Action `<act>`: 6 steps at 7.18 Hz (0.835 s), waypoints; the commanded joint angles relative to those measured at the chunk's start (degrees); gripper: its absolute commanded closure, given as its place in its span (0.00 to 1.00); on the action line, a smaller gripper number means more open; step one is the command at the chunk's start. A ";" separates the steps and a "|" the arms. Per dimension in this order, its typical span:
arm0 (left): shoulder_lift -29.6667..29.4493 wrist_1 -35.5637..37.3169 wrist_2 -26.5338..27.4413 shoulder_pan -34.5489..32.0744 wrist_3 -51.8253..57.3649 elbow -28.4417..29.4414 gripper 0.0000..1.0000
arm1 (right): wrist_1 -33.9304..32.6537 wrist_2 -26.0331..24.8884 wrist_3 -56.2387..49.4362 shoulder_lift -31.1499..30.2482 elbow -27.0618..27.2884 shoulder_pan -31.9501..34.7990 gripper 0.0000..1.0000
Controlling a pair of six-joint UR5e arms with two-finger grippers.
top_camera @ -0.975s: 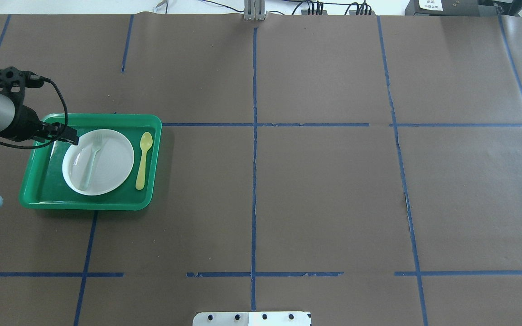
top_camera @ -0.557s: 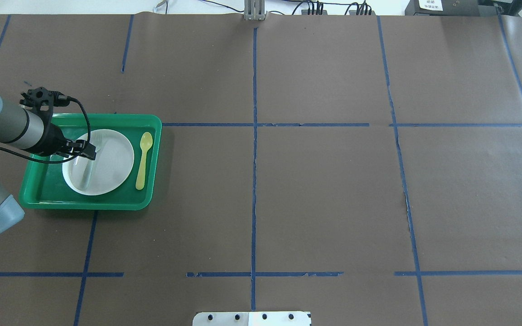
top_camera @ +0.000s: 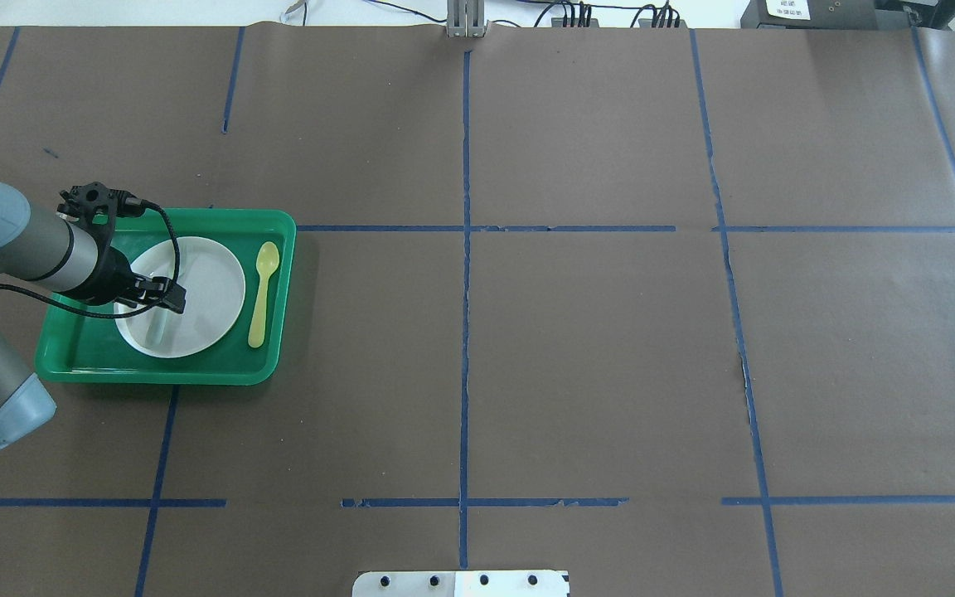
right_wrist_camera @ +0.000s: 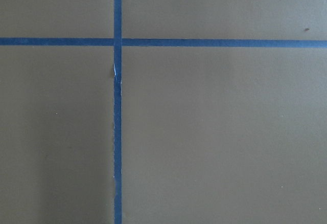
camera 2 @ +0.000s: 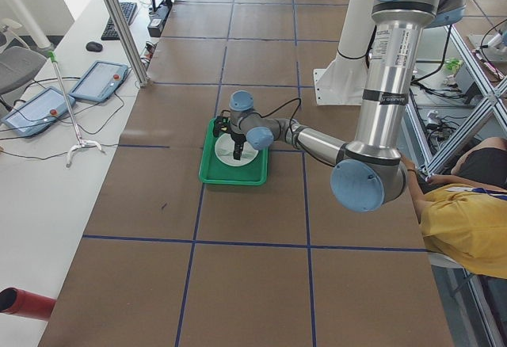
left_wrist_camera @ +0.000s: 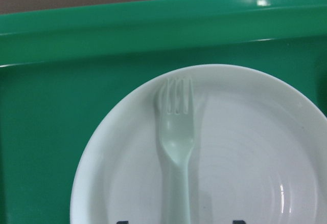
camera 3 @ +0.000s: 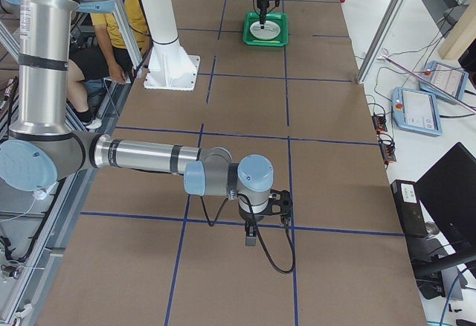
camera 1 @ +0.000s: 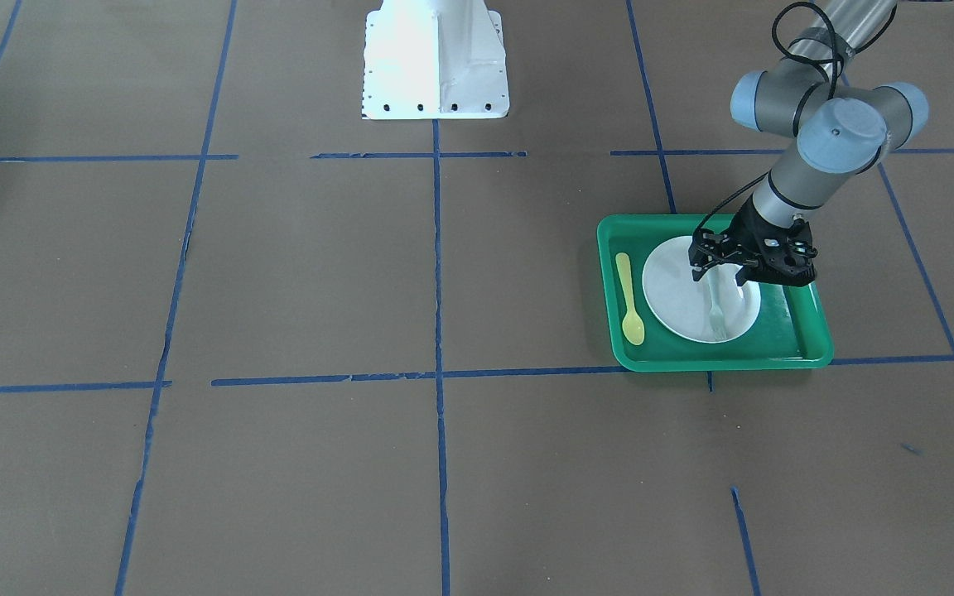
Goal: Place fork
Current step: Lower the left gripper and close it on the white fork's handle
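The fork (left_wrist_camera: 176, 147) lies flat on the white plate (left_wrist_camera: 255, 147) inside the green tray (camera 1: 717, 362), with its tines pointing away from the robot and its handle running back under the left claw (camera 1: 721, 280). That claw hangs over the plate with its two fingers apart, one on either side of the handle, and it grips nothing.

The step in hand looks like the pick-up. To do it well, the claw should come straight down with the handle centred between the fingers, and stop before it presses on the plate. The handle is slim and flat, so it will likely slide or tip if one finger meets it first. Closing across its narrow width and then lifting straight up should keep the plate from being dragged.

The left wrist camera shows the tines clearly and two dark fingertips astride the handle at its lower edge, but no spoon. The front view adds the yellow spoon (camera 1: 630, 300), which lies in the tray beside the plate. In the overhead view the claw hides most of the fork.

The right claw (camera 3: 251, 235) shows only in the right side view, pointing down at the table (right_wrist_camera: 204, 132) well apart from the tray, and I cannot tell whether it is open or closed
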 commanded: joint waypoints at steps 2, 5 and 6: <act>0.04 0.00 -0.07 0.07 0.21 0.61 0.26 | -0.04 0.04 0.00 0.00 0.00 0.00 0.00; 0.04 0.26 -0.50 0.07 0.21 0.61 0.50 | -0.04 0.04 0.00 0.00 0.00 0.00 0.00; 0.04 0.35 -0.51 0.07 0.21 0.69 0.58 | -0.04 0.04 0.00 0.00 0.00 0.00 0.00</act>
